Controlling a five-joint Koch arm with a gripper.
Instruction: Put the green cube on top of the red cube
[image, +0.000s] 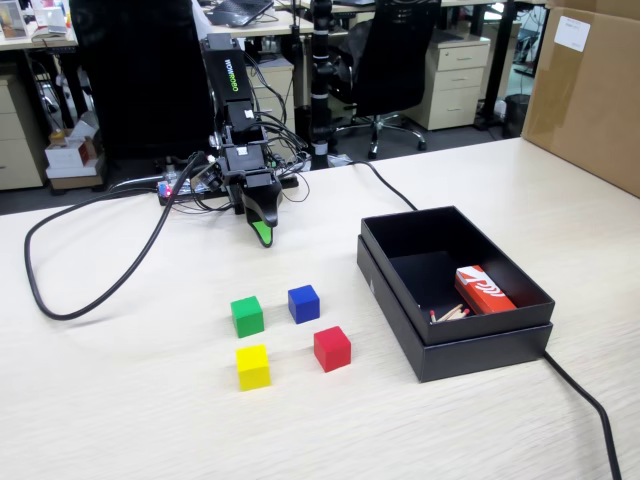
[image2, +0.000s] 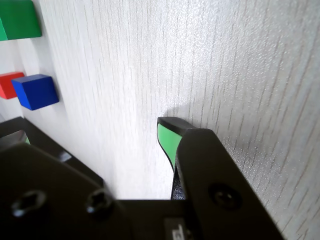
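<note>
While your gripper (image: 262, 236) hangs empty above bare table behind the blocks, jaw gap unreadable, the green cube (image: 247, 316) sits near the blue cube (image: 304, 303) and yellow cube (image: 253, 367), so a wide descent could knock either, or nudge the red cube (image: 332, 348).

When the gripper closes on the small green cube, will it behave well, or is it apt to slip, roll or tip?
The small matte bright-green cube looks rigid, so it should not deform. Its flat faces sit flush on the pale wood-grain table, so rolling seems unlikely. It probably is light; the blue cube stands close, so a push could nudge it.
</note>
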